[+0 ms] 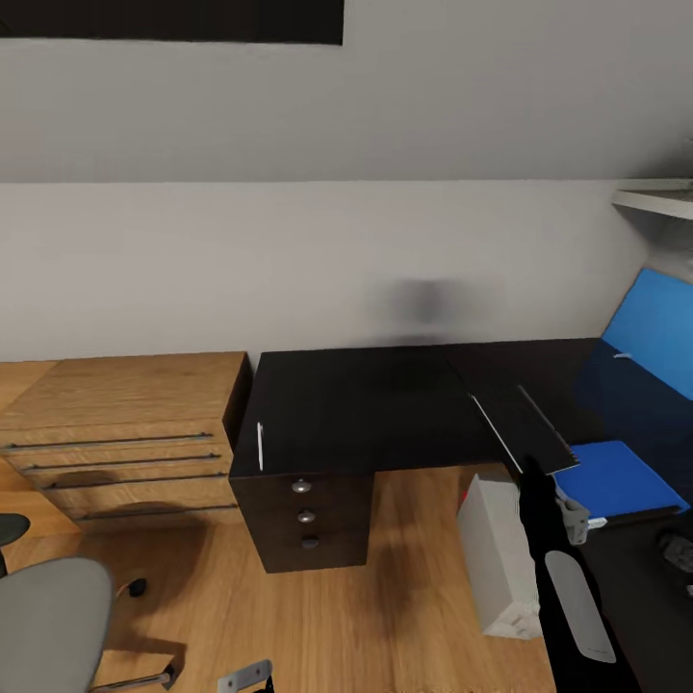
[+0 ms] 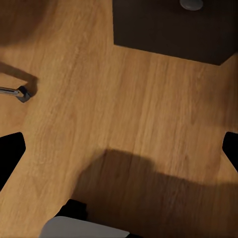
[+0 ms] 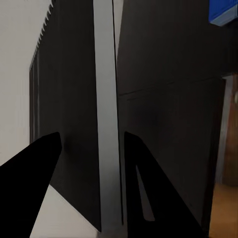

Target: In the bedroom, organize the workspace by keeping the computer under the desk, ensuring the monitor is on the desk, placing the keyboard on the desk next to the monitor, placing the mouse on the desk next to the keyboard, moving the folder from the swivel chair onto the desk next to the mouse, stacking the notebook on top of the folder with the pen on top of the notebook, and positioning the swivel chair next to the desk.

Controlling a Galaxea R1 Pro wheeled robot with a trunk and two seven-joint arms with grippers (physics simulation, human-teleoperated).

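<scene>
My right gripper point(image 1: 536, 478) is shut on the edge of the black notebook point(image 1: 520, 428), a thin slab with a silver rim, held tilted over the black desk point(image 1: 366, 404). In the right wrist view both fingers point(image 3: 29, 191) clamp the notebook point(image 3: 74, 114). A blue flat folder point(image 1: 621, 476) lies on the desk's right wing, and the blue-screened monitor point(image 1: 654, 327) stands behind it. The white computer tower point(image 1: 496, 558) sits on the floor under the desk. A white pen point(image 1: 260, 446) lies at the desk's left edge. The grey swivel chair point(image 1: 43, 626) is at lower left. My left gripper point(image 2: 119, 153) hangs open above the floor.
A wooden dresser point(image 1: 115, 423) stands against the wall left of the desk. The desk's drawer unit point(image 1: 303, 515) faces me, and its corner point(image 2: 173, 29) shows in the left wrist view with a chair caster point(image 2: 20, 92). A small dark object point(image 1: 679, 551) lies on the desk's right edge.
</scene>
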